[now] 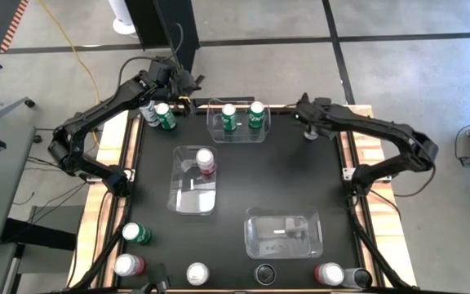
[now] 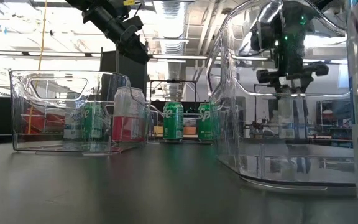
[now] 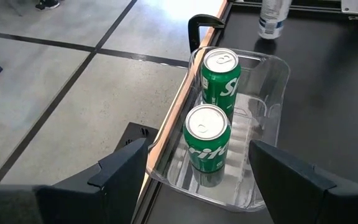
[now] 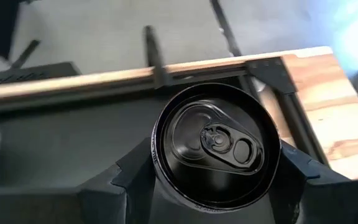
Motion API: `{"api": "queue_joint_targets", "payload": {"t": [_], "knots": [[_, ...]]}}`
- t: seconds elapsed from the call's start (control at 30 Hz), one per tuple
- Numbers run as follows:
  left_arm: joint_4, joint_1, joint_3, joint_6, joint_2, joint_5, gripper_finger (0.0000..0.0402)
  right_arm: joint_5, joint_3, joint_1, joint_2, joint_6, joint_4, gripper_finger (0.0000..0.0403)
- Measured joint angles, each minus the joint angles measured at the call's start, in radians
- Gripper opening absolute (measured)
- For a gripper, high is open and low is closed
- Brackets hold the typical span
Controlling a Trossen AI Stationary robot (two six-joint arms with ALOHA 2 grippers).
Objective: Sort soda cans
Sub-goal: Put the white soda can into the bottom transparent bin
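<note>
My right gripper [image 1: 309, 121] stands at the table's far right corner, shut on a silver-white can with a black top [image 4: 211, 144]. My left gripper [image 1: 182, 84] hovers open at the far edge, just left of a clear bin [image 1: 237, 131] holding two green cans [image 3: 207, 138] [image 3: 220, 78]; its fingers are spread wide and hold nothing. A grey can [image 1: 148, 110] and a green can [image 1: 166, 117] stand below the left arm. A red can [image 1: 206, 162] stands in the middle bin. Several more cans line the near edge. My right gripper pinches the silver-white can between its two fingers [image 4: 132, 171], on opposite sides of the can's upper wall [image 4: 160, 177] just under the rim. It comes from above, pointing down. The can is upright; the left wrist view shows its bottom [image 3: 270, 32] on the table.
A third clear bin [image 1: 284, 233] sits near right with no can in it. Along the near edge stand a green can [image 1: 135, 234], a red one [image 1: 127, 265], a silver-topped one [image 1: 197, 273], a black one [image 1: 265, 273] and two more at the right.
</note>
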Motion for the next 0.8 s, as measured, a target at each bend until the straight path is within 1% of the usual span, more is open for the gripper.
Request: {"api": "queue_joint_targets", "payload": {"t": [0.23,0.43,0.7,0.8], "knots": [[-0.003,0.0,0.0,-0.006,0.0,0.0,0.0277,-0.036,0.001,0.156,-0.082,-0.122,-0.005,0.0232],[-0.003,0.0,0.0,-0.036,0.0,0.0,0.0277,-0.069,0.002,0.316,-0.19,-0.206,-0.004,0.0232],[-0.012,-0.034,0.0,-0.069,0.0,0.0,0.0277,-0.098,0.002,0.562,-0.345,-0.315,0.0,0.0232],[-0.014,-0.054,0.0,-0.09,0.0,0.0,0.0277,-0.127,0.002,0.659,-0.393,-0.366,0.007,0.0232]]}}
